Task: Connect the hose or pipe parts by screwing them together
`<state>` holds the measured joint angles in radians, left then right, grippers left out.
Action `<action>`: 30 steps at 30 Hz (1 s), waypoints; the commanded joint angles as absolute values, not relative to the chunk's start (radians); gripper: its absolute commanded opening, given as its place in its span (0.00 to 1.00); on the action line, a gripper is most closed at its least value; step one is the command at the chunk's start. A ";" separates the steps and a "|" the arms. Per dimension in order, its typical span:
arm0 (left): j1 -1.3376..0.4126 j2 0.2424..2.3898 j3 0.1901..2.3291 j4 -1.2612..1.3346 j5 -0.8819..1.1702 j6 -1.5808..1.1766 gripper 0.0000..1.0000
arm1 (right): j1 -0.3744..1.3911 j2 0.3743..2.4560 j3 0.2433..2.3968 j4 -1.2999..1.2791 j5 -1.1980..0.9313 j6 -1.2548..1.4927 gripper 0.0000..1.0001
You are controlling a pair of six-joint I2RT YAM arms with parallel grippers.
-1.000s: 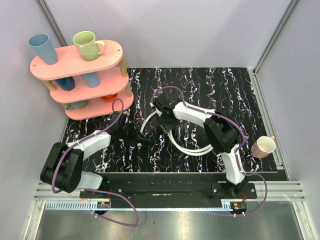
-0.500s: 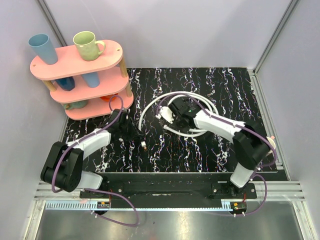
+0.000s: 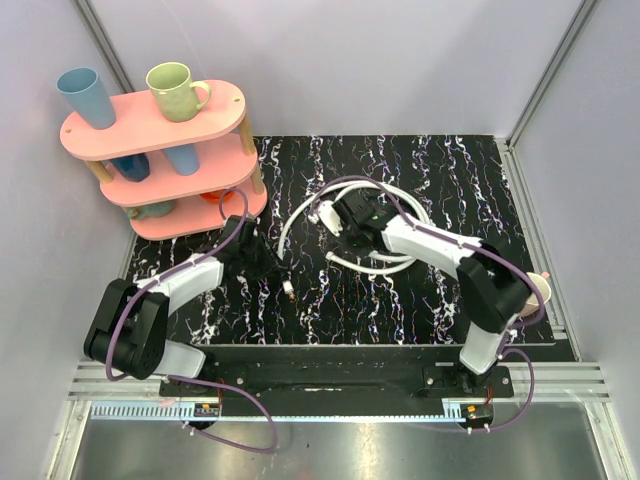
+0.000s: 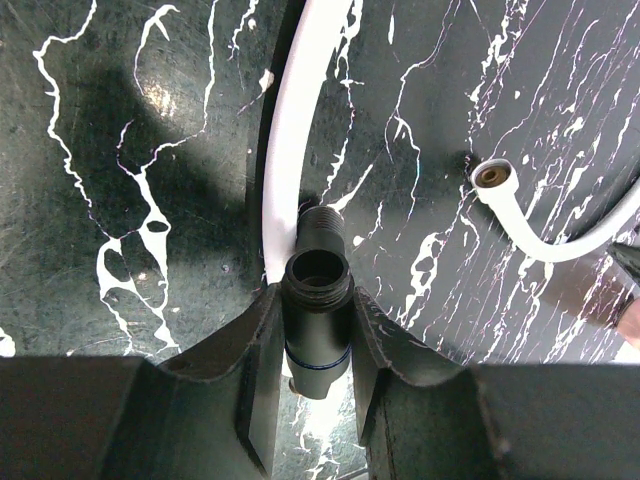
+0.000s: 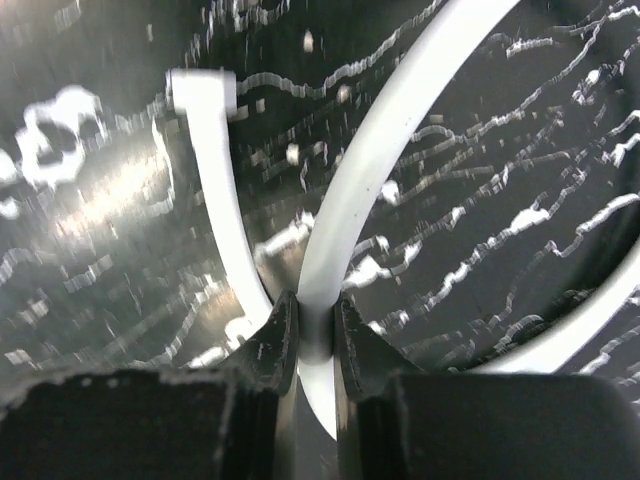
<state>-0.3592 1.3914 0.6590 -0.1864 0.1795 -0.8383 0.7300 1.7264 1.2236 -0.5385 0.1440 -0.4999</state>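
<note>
So, shelf [image 3: 128,118]: one, pink, two cups [image 3: 172,90] on top.
Left gripper [image 4: 318,300]: one, clamped on black threaded fitting [image 4: 318,325], unmoved.
Hoses [image 3: 298,218]: seemingly two, white, coiled mid-table [image 3: 400,165]; loop now farther back.
Right gripper [image 5: 312,312]: one, pinching a hose; jaws were wider before.
Mug [image 3: 537,288]: one, far right.

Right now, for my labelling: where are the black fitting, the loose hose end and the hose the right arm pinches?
black fitting [image 4: 317,335]: left wrist view, its barrel.
loose hose end [image 4: 503,186]: left wrist view, its collar.
pinched hose [image 5: 365,150]: right wrist view, its curved length.
</note>
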 commanded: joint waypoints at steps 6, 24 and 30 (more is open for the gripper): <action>-0.356 1.315 0.762 -0.319 0.235 -0.793 0.00 | 0.710 1.841 1.492 -0.632 0.067 -0.113 0.61; -0.354 1.068 0.810 -0.465 0.212 -0.661 0.00 | 0.341 2.169 1.925 -0.922 0.063 -0.491 0.84; -0.351 1.046 0.801 -0.483 0.213 -0.637 0.00 | 0.266 2.305 2.089 -1.011 0.008 -0.502 0.82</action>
<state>-0.3580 1.0863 0.7624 -0.4911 0.2043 -0.6682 0.3035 2.2753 1.9781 -0.9356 0.0875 -0.4629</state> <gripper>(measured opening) 0.322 0.829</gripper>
